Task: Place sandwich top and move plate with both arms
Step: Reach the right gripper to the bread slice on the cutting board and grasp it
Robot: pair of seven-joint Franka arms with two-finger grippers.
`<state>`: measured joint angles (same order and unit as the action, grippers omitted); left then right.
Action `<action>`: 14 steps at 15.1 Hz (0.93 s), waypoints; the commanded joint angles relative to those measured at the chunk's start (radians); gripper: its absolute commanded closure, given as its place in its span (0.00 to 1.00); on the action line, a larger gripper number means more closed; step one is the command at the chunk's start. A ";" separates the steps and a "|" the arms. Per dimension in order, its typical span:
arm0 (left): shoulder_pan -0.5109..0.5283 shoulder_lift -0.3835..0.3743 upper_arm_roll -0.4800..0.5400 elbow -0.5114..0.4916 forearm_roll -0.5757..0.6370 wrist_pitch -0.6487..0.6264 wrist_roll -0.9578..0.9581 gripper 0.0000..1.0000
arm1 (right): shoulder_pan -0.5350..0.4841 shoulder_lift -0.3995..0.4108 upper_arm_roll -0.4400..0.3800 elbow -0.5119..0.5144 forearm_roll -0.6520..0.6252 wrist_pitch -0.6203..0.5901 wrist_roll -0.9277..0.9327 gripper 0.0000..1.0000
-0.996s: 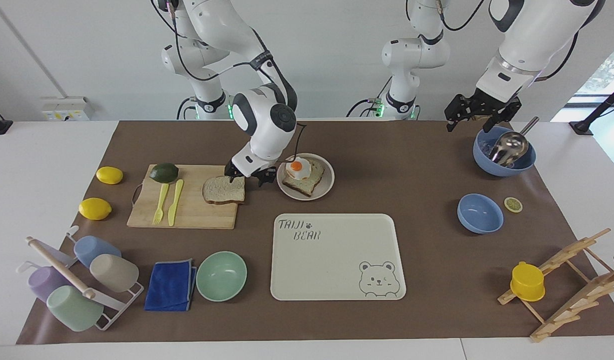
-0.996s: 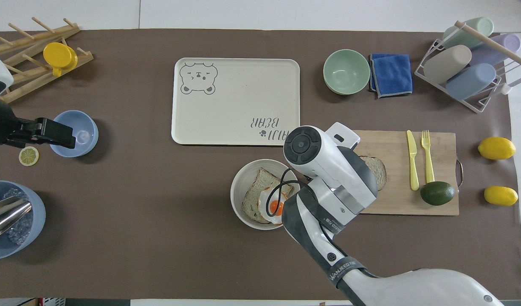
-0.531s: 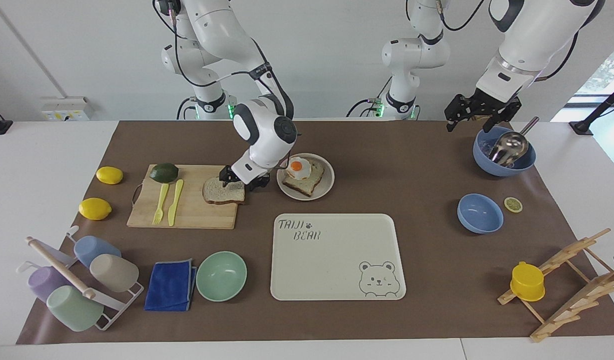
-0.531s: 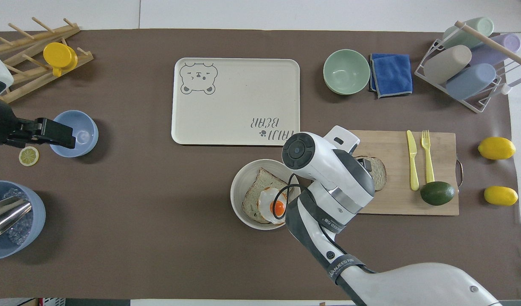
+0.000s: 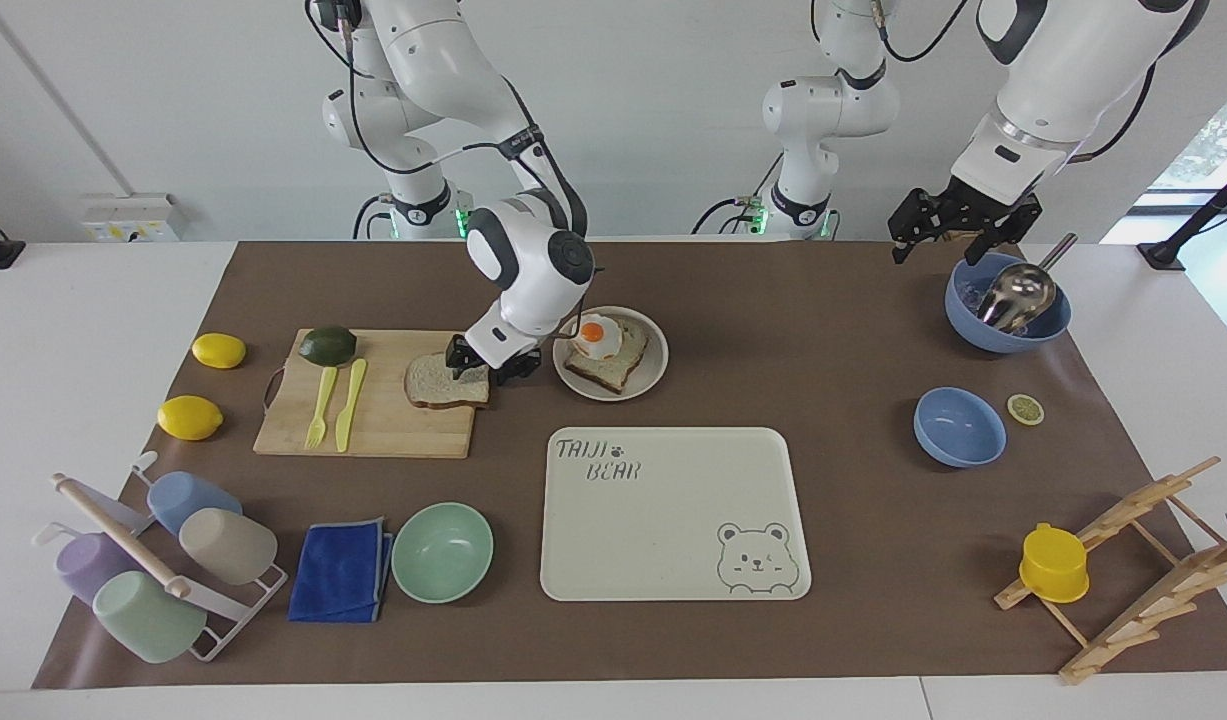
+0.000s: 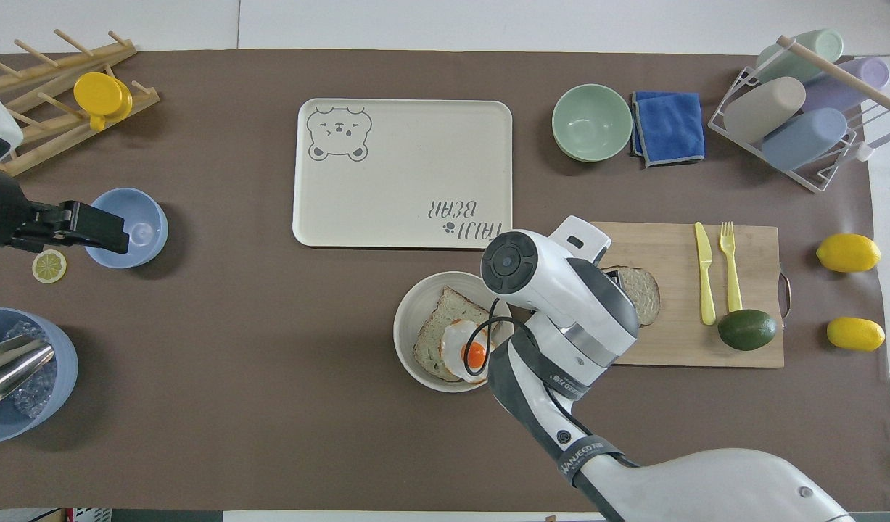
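Note:
The sandwich top (image 5: 438, 383) lies flat on the wooden cutting board (image 5: 393, 425); in the overhead view (image 6: 646, 293) my right arm covers part of it. The plate (image 5: 659, 362) stands beside the board, toward the left arm's end, and bears a bread slice with a fried egg (image 5: 595, 335). My right gripper (image 5: 485, 366) is open and low at the sandwich top's edge next to the plate, one finger over the bread and one past the board's edge. My left gripper (image 5: 958, 240) waits in the air over the small empty blue bowl.
The cream bear tray (image 5: 673, 515) lies farther from the robots than the plate. A mint bowl (image 5: 443, 550) and a blue cloth (image 5: 341, 570) lie beside it. An avocado (image 5: 328, 345), a knife and a fork sit on the board. A second blue bowl (image 5: 958, 427) stands toward the left arm's end.
My right gripper has come down a little at the sandwich top's edge. The bread, the plate and the left arm have not moved.

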<state>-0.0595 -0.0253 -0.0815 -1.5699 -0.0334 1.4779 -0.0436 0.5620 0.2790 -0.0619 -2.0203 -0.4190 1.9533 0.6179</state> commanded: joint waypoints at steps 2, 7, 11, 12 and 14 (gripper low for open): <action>0.003 -0.025 0.000 -0.028 0.017 0.012 0.007 0.00 | 0.042 0.014 0.002 -0.018 -0.024 0.012 0.013 0.22; 0.003 -0.025 0.000 -0.028 0.015 0.012 0.008 0.00 | 0.042 0.011 0.002 -0.017 -0.084 -0.027 0.009 0.29; 0.003 -0.025 0.000 -0.028 0.017 0.012 0.007 0.00 | 0.042 0.009 0.002 -0.018 -0.086 -0.028 0.003 0.40; 0.003 -0.025 0.000 -0.028 0.015 0.012 0.008 0.00 | 0.042 0.009 0.002 -0.020 -0.086 -0.030 0.005 0.46; 0.003 -0.025 0.000 -0.028 0.017 0.012 0.007 0.00 | 0.042 0.008 0.002 -0.026 -0.086 -0.025 0.005 0.50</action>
<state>-0.0595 -0.0252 -0.0815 -1.5699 -0.0334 1.4779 -0.0436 0.6088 0.2985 -0.0631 -2.0282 -0.4799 1.9283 0.6180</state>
